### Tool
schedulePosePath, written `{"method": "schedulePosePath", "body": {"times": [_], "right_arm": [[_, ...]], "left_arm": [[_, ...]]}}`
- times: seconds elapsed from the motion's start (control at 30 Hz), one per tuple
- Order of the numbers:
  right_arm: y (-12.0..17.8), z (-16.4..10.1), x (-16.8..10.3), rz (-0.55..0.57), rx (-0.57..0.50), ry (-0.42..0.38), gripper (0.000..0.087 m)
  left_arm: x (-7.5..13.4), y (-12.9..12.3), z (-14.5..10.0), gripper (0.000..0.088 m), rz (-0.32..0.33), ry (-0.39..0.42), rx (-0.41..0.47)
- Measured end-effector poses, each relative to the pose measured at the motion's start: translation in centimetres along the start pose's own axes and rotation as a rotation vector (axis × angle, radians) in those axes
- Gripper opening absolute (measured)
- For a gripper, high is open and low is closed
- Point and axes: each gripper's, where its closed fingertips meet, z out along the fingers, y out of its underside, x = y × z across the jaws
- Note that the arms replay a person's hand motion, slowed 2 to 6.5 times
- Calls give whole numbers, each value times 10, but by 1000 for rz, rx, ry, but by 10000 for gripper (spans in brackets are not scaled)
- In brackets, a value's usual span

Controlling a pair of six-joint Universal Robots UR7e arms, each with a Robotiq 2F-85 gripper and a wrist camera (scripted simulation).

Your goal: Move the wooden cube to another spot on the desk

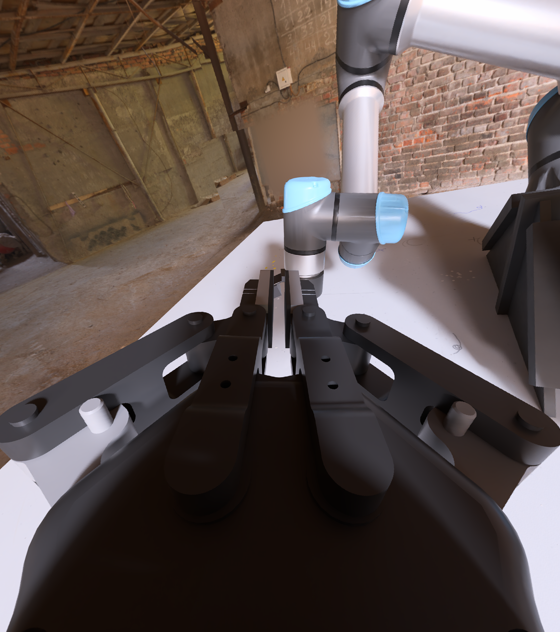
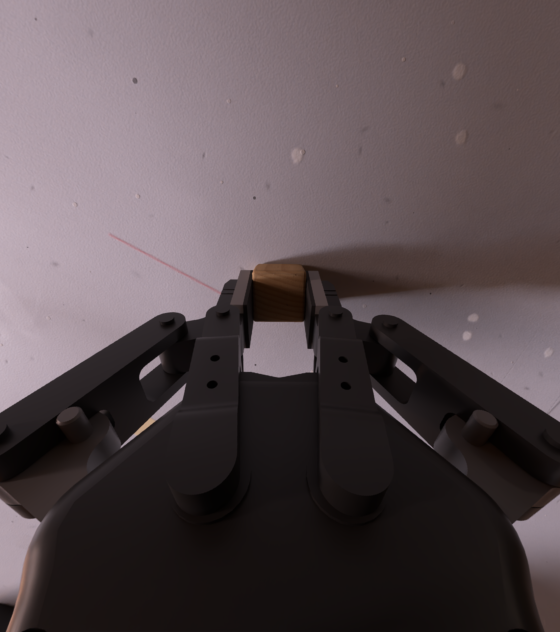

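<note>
A: Start on the left. How is your left gripper (image 1: pixel 279 285) posed?

B: You have it reaching low and nearly level over the white desk (image 1: pixel 408 301), its matte black linkages spread wide while the two flat fingers stand almost together, only a thin slit between them. Nothing sits in that slit.

A: And past its tips?

B: You see the other arm (image 1: pixel 357 136): a smooth silver tube coming straight down, a wrist joint with pale blue caps, then a dark cylinder pointing at the desk. To the right stands a dark grey angular mount (image 1: pixel 524 273). Behind are a rough brick wall (image 1: pixel 459 113) and a worn concrete floor (image 1: pixel 83 290).

A: Now the right side.

B: Your right gripper (image 2: pixel 278 295) points steeply down at the desk, a speckled, pale surface with a faint red line (image 2: pixel 162 261) to the left. Its fingers are partly spread and pressed flat against both sides of the wooden cube (image 2: pixel 278 295).

A: Describe the cube.

B: Light tan wood, visible grain, rounded corners. It sits at the fingertips, casting a dark shadow to the right. Whether its underside touches the desk, you cannot tell.
</note>
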Motion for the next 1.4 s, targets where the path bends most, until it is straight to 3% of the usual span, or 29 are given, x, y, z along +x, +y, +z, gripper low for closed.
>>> {"method": "schedulePosePath", "body": {"times": [0.23, 0.4, 0.57, 0.8, 1.13, 1.4], "right_arm": [[-3, -5, -8, -5, 15, -52, 251], [-11, -22, -15, -27, 51, -72, 251], [-26, -58, -20, -60, 139, -70, 251], [-46, -128, -17, -81, 292, -41, 251], [-43, -213, 31, -7, 400, 113, 251], [-11, -226, 95, 181, 344, 214, 251]], "left_arm": [[2, -1, 0, 49, 6, 6, 2], [2, 0, -1, 41, 7, 5, 2], [1, 0, -1, 28, 7, 5, 1], [0, 1, 1, 21, 4, 1, -5], [2, 4, 3, 20, 8, 10, -25], [4, 6, 5, 19, 16, 13, -38]]}}
